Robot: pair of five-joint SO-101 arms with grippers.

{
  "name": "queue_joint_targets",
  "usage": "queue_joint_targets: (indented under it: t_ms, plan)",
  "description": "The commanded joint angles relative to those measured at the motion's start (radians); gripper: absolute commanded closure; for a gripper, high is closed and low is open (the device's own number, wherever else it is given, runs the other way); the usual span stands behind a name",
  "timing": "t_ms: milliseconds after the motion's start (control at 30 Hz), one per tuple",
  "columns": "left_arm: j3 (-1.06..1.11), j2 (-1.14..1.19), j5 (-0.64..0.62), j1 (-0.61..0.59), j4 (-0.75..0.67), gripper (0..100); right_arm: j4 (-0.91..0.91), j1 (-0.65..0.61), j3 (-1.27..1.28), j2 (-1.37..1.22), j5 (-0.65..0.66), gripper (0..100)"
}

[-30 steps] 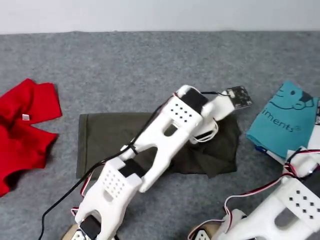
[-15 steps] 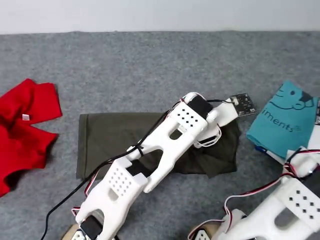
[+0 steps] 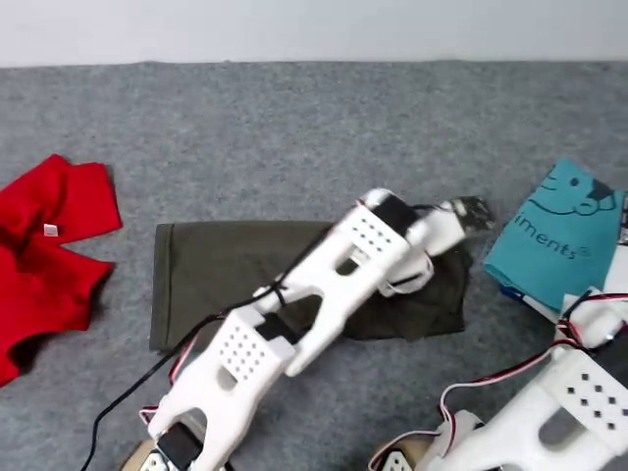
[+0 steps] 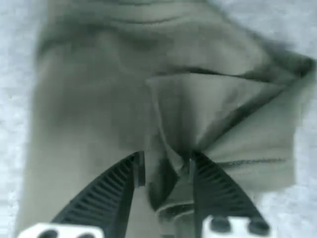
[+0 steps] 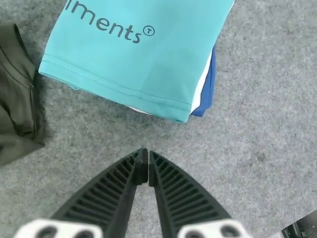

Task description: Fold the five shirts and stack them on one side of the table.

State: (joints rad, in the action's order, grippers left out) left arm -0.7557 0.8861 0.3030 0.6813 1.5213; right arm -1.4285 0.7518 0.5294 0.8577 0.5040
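Left tool shifted, part open over olive shirt

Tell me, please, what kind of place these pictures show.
Likely a robot lab bench for laundry folding: a grey felt-covered table, the left claw part open over an olive shirt, and a folded teal shirt set at one side.

This looked like a robotics lab bench, not a home. Grey felt covered the table under the olive shirt, and a bare pale wall ran beyond it. The white printed left arm stretched over the shirt. The right arm, beside it, trailed exposed wiring.
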Motion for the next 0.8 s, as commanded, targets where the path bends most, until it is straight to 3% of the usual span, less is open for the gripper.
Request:
queue_joint_targets:
  t_ms: [0,200,467,767]
  plan:
    - [-0.028,0.002,0.069,-0.078,-0.063,85,0.013,0.004,-0.011,0.021,-0.002,98.9]
    - [-0.081,0.003,0.092,-0.109,-0.015,85,0.012,0.004,-0.011,0.021,-0.002,98.9]
    - [-0.397,0.009,0.086,-0.035,0.232,85,0.010,0.004,-0.011,0.021,-0.002,98.9]
    - [-0.389,0.109,0.038,0.051,0.158,85,0.010,0.005,-0.011,0.021,-0.002,98.9]
